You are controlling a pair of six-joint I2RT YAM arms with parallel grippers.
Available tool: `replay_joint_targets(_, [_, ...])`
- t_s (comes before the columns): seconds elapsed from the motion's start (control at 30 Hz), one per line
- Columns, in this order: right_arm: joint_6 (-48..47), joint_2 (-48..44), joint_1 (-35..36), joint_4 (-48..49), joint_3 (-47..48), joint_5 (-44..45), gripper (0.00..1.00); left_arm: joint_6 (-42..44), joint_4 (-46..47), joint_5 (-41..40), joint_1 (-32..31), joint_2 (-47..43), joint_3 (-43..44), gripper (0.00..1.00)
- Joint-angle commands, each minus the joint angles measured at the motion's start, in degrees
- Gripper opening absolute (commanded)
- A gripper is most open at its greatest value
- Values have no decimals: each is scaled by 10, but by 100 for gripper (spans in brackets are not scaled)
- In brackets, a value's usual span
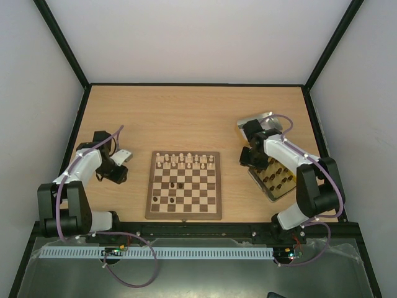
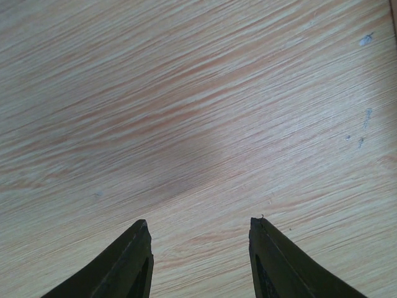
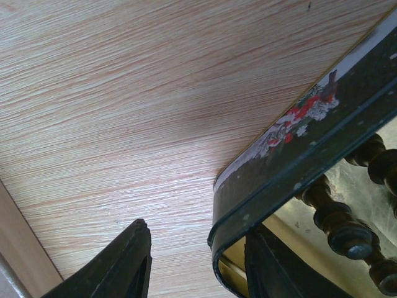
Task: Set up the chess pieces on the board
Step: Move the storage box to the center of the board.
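The right fingers (image 3: 133,261) stand half open and empty, straddling the wall of the gold tin (image 3: 260,205): one over the table (image 3: 124,93), one inside. They should probably close on the wall between them and grip the tin by it. The board (image 1: 183,215) lies at nine o'clock of the tin. The left fingers (image 2: 133,261) hang part-open and empty.
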Motion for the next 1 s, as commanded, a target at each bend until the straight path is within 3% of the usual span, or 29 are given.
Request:
replay_joint_targets(0.0, [3, -9, 7, 9, -8, -20, 42, 3, 2, -2, 6, -8, -9, 44])
replay_joint_targets(0.57, [87, -50, 152, 40, -88, -67, 41, 5, 22, -11, 22, 16, 10, 44])
replay_joint_targets(0.97, [119, -100, 253, -4, -111, -69, 39, 0, 30, -3, 23, 53, 32, 44])
